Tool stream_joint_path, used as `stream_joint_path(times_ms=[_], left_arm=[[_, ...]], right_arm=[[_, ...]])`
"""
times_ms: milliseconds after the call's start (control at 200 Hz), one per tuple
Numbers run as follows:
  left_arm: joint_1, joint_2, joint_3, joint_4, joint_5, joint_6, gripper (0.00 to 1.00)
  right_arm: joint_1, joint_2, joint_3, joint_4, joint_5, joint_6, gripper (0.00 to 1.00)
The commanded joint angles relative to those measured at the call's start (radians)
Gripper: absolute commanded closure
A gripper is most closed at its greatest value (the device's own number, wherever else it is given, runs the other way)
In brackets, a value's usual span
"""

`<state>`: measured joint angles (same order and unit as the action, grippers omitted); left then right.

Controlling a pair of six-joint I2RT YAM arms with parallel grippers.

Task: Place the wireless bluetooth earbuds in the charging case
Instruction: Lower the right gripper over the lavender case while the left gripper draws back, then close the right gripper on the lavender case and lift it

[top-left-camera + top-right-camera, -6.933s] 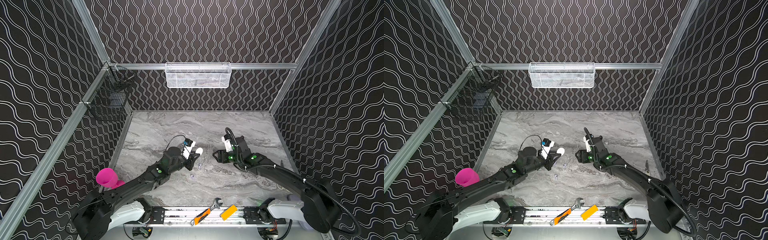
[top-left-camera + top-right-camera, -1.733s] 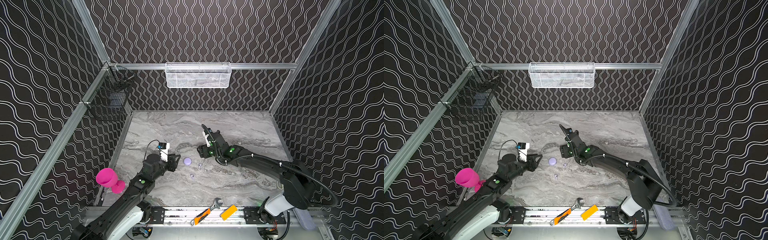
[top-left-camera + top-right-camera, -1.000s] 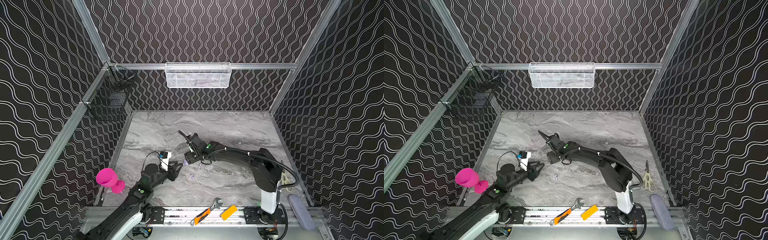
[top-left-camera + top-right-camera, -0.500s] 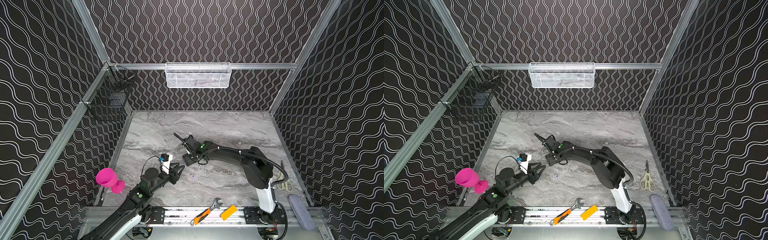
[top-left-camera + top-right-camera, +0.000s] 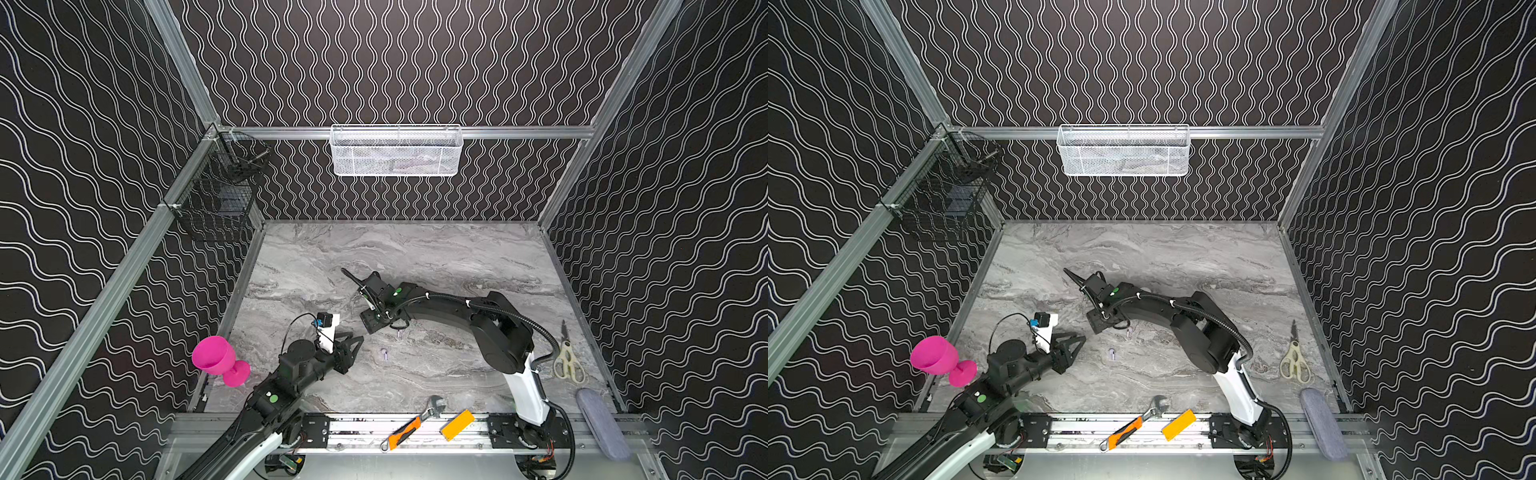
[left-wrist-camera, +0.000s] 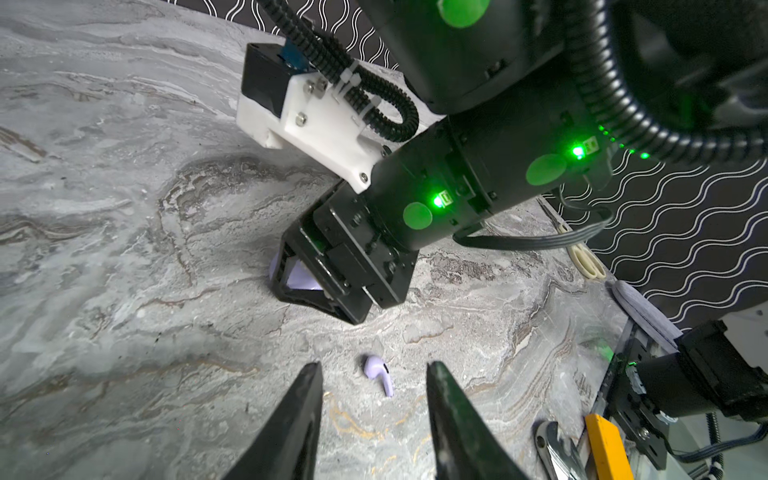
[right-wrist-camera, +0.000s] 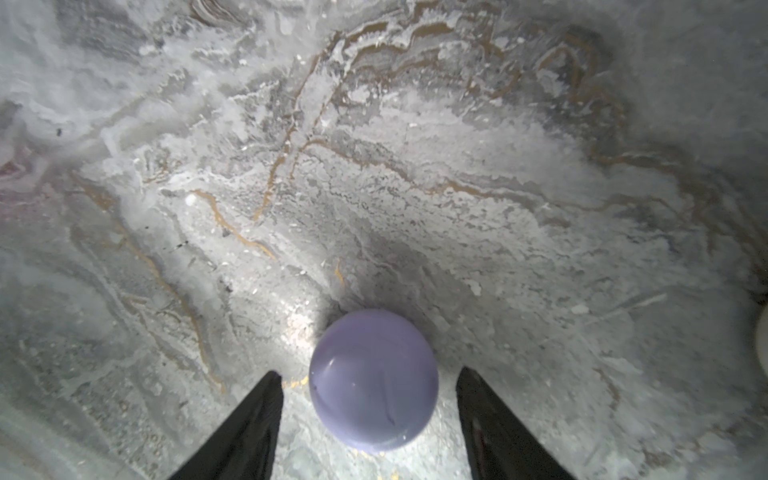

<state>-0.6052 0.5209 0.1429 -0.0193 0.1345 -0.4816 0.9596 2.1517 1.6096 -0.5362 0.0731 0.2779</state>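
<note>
A round lavender charging case [image 7: 373, 380] rests on the marble between the fingers of my right gripper [image 7: 369, 372]. That gripper is open, with a gap on each side of the case. In both top views the right gripper [image 5: 371, 326] [image 5: 1096, 324] points down and hides the case. A lavender earbud [image 6: 376, 372] lies on the table just ahead of my open, empty left gripper [image 6: 372, 368]. In both top views this earbud [image 5: 384, 354] [image 5: 1111, 353] sits right of the left gripper [image 5: 356, 337] [image 5: 1079, 336]. Another pale earbud [image 5: 399, 332] lies beside the right gripper.
A pink goblet [image 5: 216, 359] stands at the front left. Scissors [image 5: 567, 361] and a grey pouch [image 5: 598, 419] lie at the right. On the front rail are a wrench with an orange handle [image 5: 409, 428] and an orange block [image 5: 457, 424]. Baskets [image 5: 395, 149] hang on the walls.
The right gripper has settled lower around the lavender case and its jaws have stayed as open as before. The left arm has drawn back slightly toward the front left.
</note>
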Motion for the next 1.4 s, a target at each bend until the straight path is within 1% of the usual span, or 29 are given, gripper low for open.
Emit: stream_joint_path(times_ms=[0,541,956,1306,1396], left_arm=[[-0.002,-0.002,0.009,-0.009,-0.006,-0.015,0.55],[-0.003,0.013,0.006,0.0,-0.006,-0.015,0.55],[-0.002,0.014,0.006,0.001,-0.009,-0.017,0.55],[-0.002,0.014,0.006,-0.001,-0.01,-0.018,0.55],[-0.003,0.021,0.007,0.001,-0.01,-0.017,0.55]], right_arm=[[0.002,0.015,0.016,-0.036,0.005,0.007,0.31],[0.002,0.045,0.022,-0.024,0.014,0.012,0.34],[0.019,0.058,0.032,-0.053,0.055,0.008,0.41],[0.039,0.068,0.047,-0.08,0.109,0.001,0.44],[0.042,0.068,0.046,-0.079,0.115,0.001,0.47]])
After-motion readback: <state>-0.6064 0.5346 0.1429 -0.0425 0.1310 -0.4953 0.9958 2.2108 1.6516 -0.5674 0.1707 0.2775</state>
